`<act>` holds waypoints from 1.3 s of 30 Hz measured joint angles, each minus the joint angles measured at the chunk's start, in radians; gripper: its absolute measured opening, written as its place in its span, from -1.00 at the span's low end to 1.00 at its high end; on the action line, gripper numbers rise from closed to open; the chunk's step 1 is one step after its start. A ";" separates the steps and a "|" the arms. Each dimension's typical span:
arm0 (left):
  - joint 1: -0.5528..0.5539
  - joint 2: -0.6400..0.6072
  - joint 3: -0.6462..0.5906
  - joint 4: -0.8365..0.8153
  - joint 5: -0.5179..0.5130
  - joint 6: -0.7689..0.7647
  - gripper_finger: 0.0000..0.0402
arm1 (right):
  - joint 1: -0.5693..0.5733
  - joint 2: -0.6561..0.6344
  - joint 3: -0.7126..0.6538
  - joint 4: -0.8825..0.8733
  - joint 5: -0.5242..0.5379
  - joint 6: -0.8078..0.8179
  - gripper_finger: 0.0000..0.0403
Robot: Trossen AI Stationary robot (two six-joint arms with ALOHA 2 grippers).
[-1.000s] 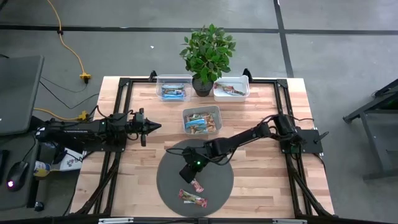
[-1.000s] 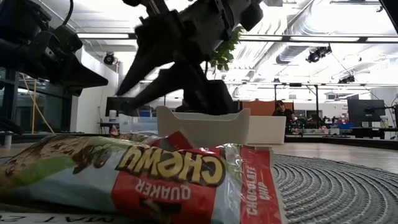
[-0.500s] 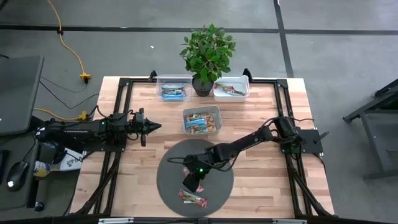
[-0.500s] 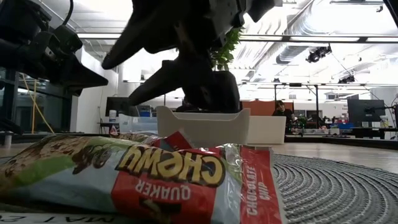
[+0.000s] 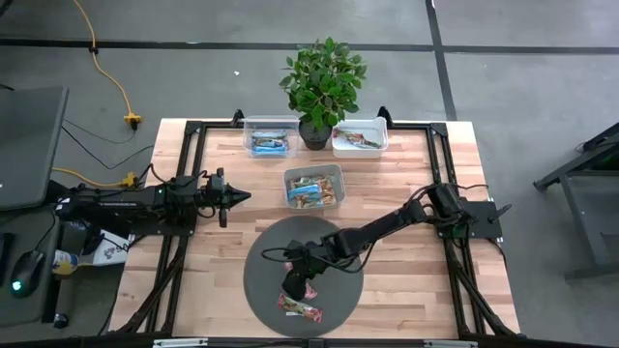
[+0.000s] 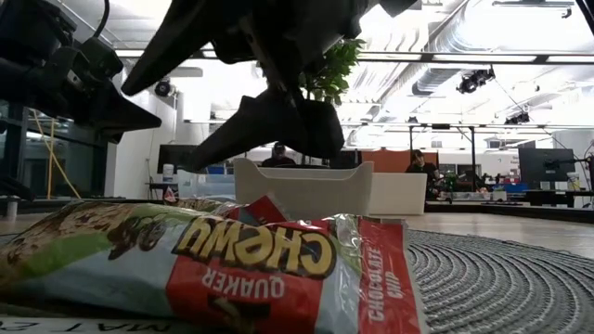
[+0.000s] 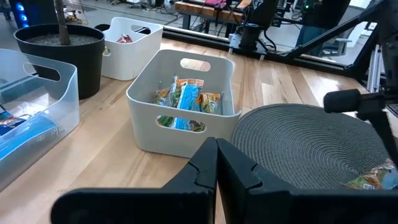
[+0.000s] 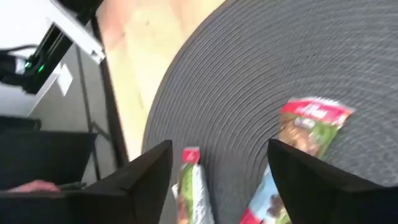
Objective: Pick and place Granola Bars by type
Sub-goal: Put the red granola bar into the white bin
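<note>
Two red-and-green granola bars [image 8: 311, 127] [image 8: 191, 180] lie flat on the round dark mat [image 5: 338, 242]. The near one [image 5: 301, 308] fills the low view's front [image 6: 213, 260]. The other [image 5: 310, 290] is partly hidden under my right gripper [image 5: 295, 282]. That gripper hangs open over both bars, touching neither. My left gripper [image 5: 232, 197] stays shut and holds nothing at the table's left, pointing toward the middle bin.
A white bin [image 5: 313, 186] of multicoloured bars stands beyond the mat. At the far edge there are a clear bin [image 5: 271, 140] with blue bars, a potted plant [image 5: 322, 87] and a white bin [image 5: 360, 138]. Bare wood lies to the right of the mat.
My right gripper has gone toward the table's near edge over the mat, to above the two bars. Its fingers have opened wide on the way. The bars have not moved.
</note>
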 joint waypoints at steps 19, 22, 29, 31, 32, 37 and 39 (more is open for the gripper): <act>0.000 0.000 0.000 0.000 0.000 0.000 -1.00 | 0.081 0.000 0.000 -0.095 0.341 -0.229 0.30; 0.000 0.000 0.000 0.000 0.000 0.000 -1.00 | 0.090 0.014 0.000 -0.172 0.368 -0.199 0.30; 0.000 0.000 0.000 0.000 0.000 0.000 -1.00 | 0.091 0.037 0.000 -0.157 0.364 -0.208 0.30; 0.000 0.000 0.000 0.000 0.000 0.000 -1.00 | 0.091 0.042 0.000 -0.158 0.361 -0.212 0.30; 0.000 0.000 0.000 0.000 0.000 0.000 -1.00 | 0.091 0.043 0.000 -0.157 0.360 -0.216 0.30; 0.000 0.000 0.000 0.000 0.000 0.000 -1.00 | 0.091 0.067 0.000 -0.105 0.338 -0.229 0.30; 0.000 0.000 0.000 0.000 0.000 0.000 -1.00 | 0.091 0.081 0.000 -0.101 0.331 -0.229 0.30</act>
